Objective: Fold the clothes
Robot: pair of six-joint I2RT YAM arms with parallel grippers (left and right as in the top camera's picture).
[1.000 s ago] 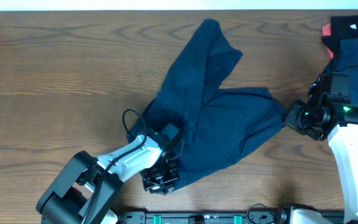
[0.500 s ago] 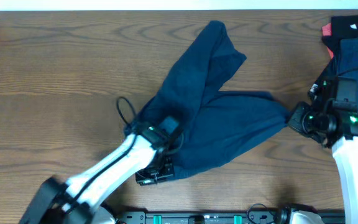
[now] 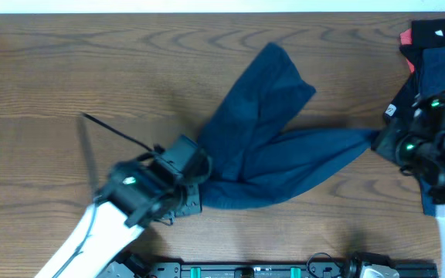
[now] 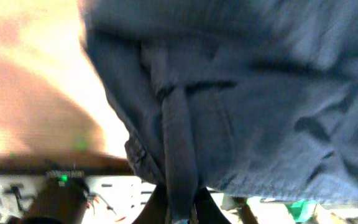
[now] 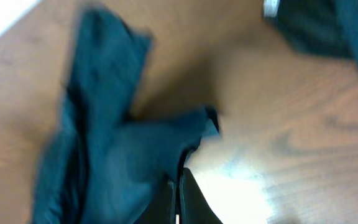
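A brown wooden table (image 3: 52, 85) fills the overhead view. Navy trousers (image 3: 273, 139) lie stretched across its middle. The left gripper (image 3: 191, 197) pinches their near end and the right gripper (image 3: 377, 143) pinches a far corner. A pile of clothes (image 3: 439, 54) at the right edge is cut off. Both wrist views are blurred.

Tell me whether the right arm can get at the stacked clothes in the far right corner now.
Probably not yet. The stack lies near the right gripper with nothing between, but its jaws are shut on the edge of the navy trousers.
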